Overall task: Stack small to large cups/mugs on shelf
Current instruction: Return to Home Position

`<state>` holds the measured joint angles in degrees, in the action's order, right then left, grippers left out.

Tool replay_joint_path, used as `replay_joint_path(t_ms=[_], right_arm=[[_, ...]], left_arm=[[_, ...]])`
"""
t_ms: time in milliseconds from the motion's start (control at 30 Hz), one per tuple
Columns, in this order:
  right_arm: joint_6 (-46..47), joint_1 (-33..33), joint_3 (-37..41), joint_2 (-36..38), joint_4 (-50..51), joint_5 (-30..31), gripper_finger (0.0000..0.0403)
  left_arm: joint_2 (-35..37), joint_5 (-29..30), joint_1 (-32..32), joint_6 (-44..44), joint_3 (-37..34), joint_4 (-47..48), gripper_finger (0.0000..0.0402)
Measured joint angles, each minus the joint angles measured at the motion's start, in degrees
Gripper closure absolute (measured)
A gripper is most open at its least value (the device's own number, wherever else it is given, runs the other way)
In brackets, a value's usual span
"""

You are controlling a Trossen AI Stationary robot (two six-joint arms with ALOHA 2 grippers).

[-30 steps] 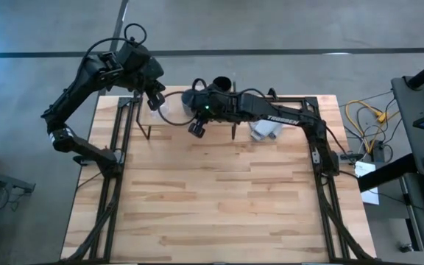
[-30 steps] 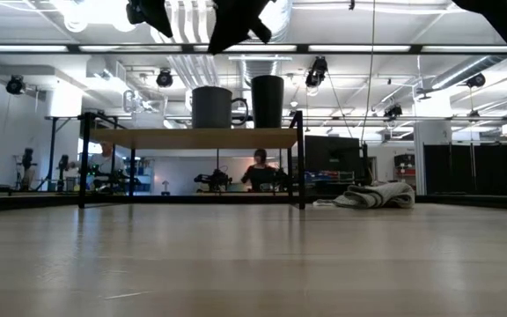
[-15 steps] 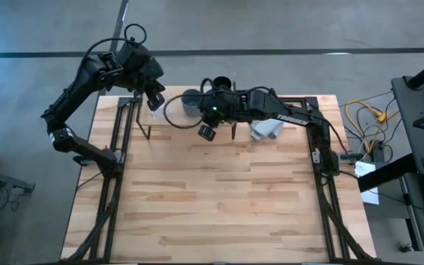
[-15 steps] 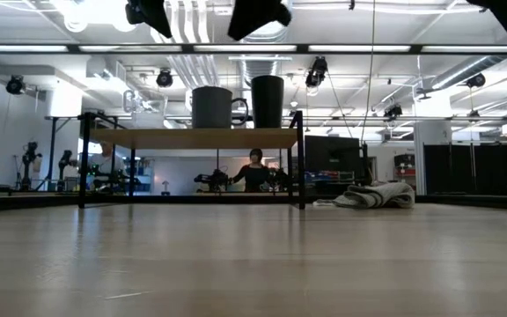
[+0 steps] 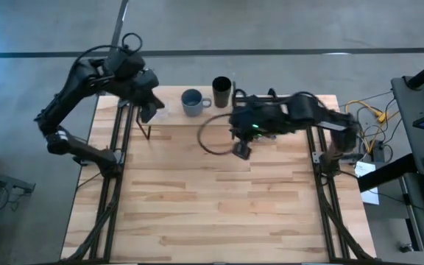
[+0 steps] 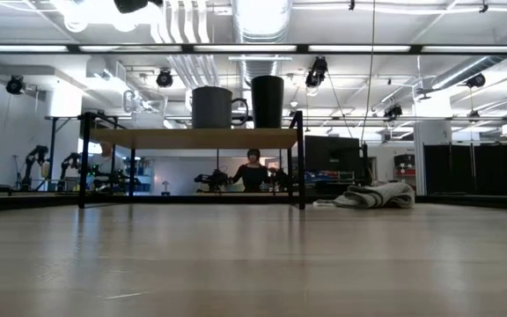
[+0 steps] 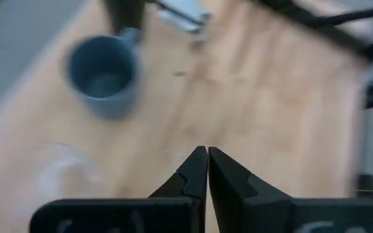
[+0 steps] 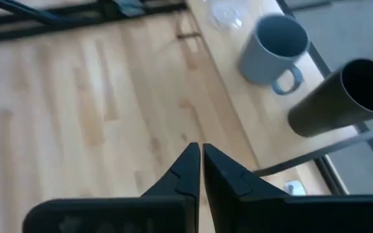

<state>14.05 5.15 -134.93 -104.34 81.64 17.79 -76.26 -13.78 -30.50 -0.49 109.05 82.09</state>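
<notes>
Three vessels stand in a row on their bases on the shelf [image 5: 174,118], a low light-wood plank on black legs [image 6: 192,137]. The clear glass cup [image 8: 225,13] is at the left [image 6: 148,120]. The blue-grey mug [image 5: 191,101] is in the middle [image 8: 271,48]. The tall black cup [image 5: 221,91] is at the right [image 6: 268,101]. My left gripper [image 5: 148,112] is shut and empty above the shelf's left end [image 7: 207,152]. My right gripper [image 5: 240,152] is shut and empty above the tabletop, near side of the shelf's right end [image 8: 201,149].
A light grey cloth [image 6: 377,195] lies on the table right of the shelf; my right arm hides it in the high view. Black frame rails [image 5: 116,169] run along both table sides. The wide tabletop [image 5: 212,213] spreads toward the near edge. A person [image 6: 253,169] stands in the room beyond.
My right gripper has gone from above the shelf toward the table's right and near edges, out over the tabletop, and has left the low view. My left gripper has moved a little toward the table's near edge. The three vessels have stayed in place.
</notes>
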Motion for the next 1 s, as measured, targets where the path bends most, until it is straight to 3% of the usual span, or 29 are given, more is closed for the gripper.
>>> replay_joint_path(t_ms=[100,300,467,567,700,800,900,1000], right_arm=[[1.0,3.6,0.0,3.1,-0.2,0.1,0.0390],[4.0,8.4,0.1,8.3,0.8,2.5,0.0390],[1.5,13.7,0.3,10.2,0.2,15.1,0.0390],[1.8,16.5,1.2,11.2,1.8,22.3,0.0390],[4.5,19.6,5.8,12.7,1.9,25.4,0.0390],[3.9,20.2,10.6,14.5,1.2,25.7,0.0390],[-0.5,20.0,15.6,17.6,-5.8,25.7,0.0390],[-8.7,19.1,20.7,22.2,-17.5,18.6,0.0390]], left_arm=[[3.1,-4.8,2.9,-3.6,0.0,-0.6,0.0402],[11.4,-5.2,12.1,-3.7,-0.1,-11.3,0.0402],[17.4,3.5,16.5,-6.8,-4.5,-15.0,0.0402],[22.1,8.4,17.1,-8.2,-10.1,-14.7,0.0402],[29.4,8.6,17.1,-10.4,-21.9,-19.3,0.0402],[35.8,8.5,17.1,-12.5,-31.4,-26.4,0.0402],[41.9,8.6,17.1,-12.7,-39.0,-33.7,0.0402],[46.8,8.5,17.1,-13.2,-44.1,-39.3,0.0402]])
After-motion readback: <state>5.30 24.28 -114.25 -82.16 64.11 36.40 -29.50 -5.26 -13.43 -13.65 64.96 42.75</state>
